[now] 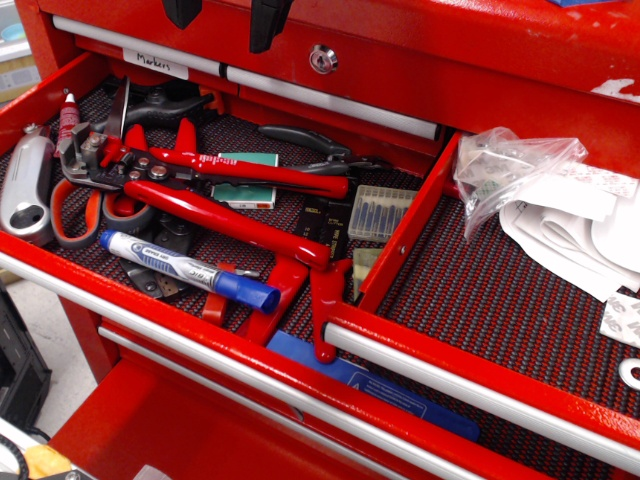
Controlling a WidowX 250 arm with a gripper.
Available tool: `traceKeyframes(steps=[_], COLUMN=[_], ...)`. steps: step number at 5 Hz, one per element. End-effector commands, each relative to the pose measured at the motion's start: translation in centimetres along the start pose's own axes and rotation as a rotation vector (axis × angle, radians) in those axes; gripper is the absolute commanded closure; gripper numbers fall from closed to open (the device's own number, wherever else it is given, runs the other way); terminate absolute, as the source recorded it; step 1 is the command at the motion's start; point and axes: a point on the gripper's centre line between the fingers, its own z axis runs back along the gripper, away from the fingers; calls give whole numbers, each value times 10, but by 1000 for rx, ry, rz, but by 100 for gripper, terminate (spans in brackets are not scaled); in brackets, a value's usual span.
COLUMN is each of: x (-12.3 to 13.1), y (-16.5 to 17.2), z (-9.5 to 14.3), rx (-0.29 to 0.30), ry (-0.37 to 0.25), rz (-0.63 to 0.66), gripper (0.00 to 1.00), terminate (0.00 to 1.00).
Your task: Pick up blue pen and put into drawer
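Observation:
The blue pen (188, 269) lies flat at the front of the left red drawer, its blue cap pointing right, resting on the tools beside the long red-handled pliers (235, 200). The drawer (480, 310) with the red-black mesh liner is open at the right and holds white papers (575, 225) and a clear bag (505, 165). Its silver pull bar (470, 385) runs along the front. My gripper (225, 18) shows only as two black fingertips at the top edge, above the back of the left drawer. The fingertips are apart with nothing between them.
The left drawer (40, 90) is crowded with pliers, cutters, a silver tool (25, 185) and a small plastic case (378, 212). A red divider wall (410, 235) separates the two drawers. A flat blue plastic strip (385, 388) lies in a lower drawer. A lock (322, 59) sits in the chest above.

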Motion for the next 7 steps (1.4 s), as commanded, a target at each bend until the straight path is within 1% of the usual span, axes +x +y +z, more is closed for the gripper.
traceKeyframes(steps=[1,2,3,4,5,6,7], x=[0,-4,-13,-26,-40,-60,-74], y=[0,-7,-24,-27,-19,-12,-12], z=[0,3,-4,-21,-36,-61,-73], rx=[0,30,82,151,158,153,110], ry=[0,68,67,23,20,34,78], rz=[0,241,491,747,1003,1242,1297], gripper=[0,0,0,0,0,0,0], terminate=[0,0,0,0,0,0,0])
